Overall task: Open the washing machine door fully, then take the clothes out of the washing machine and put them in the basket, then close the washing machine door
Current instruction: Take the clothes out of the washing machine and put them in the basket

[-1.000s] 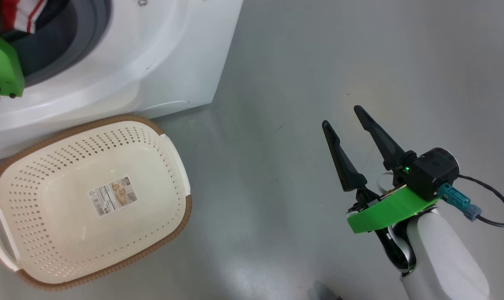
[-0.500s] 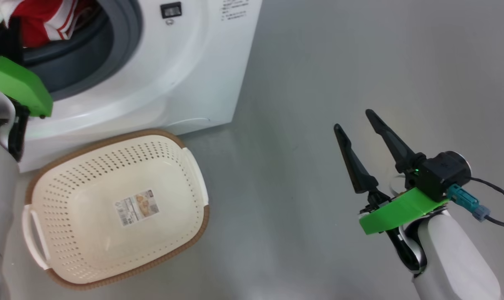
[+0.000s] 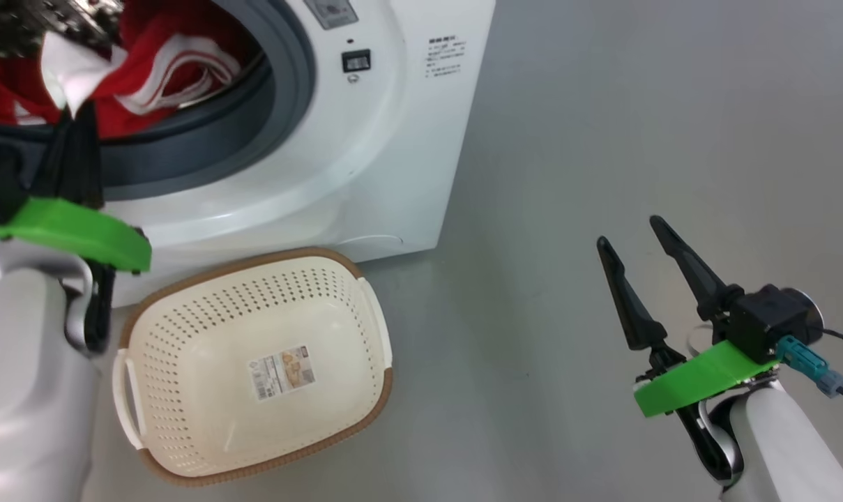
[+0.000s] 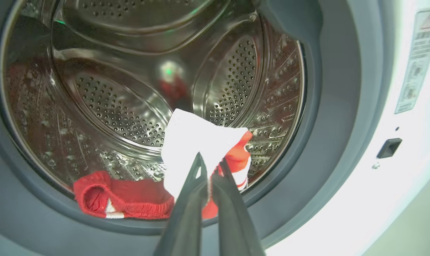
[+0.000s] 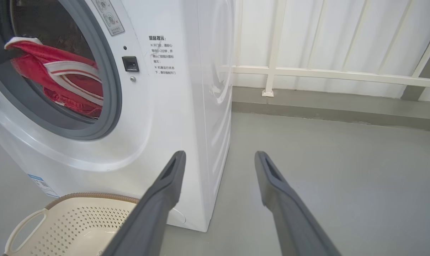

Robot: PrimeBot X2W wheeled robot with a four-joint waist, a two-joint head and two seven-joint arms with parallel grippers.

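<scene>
**Entry: clothes at the drum mouth**

Left gripper: clamped on a white-and-red fold of the clothes, held at the washing machine opening. Right gripper: fingers held apart above the floor. Basket: set just before the machine.

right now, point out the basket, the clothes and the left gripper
the basket [image 3: 198, 328]: head view, on its perforated inner wall
the clothes [image 4: 136, 197]: left wrist view, on the red garment at the front of the drum
the left gripper [image 4: 211, 159]: left wrist view, between its fingertips, shut on the clothes
</scene>
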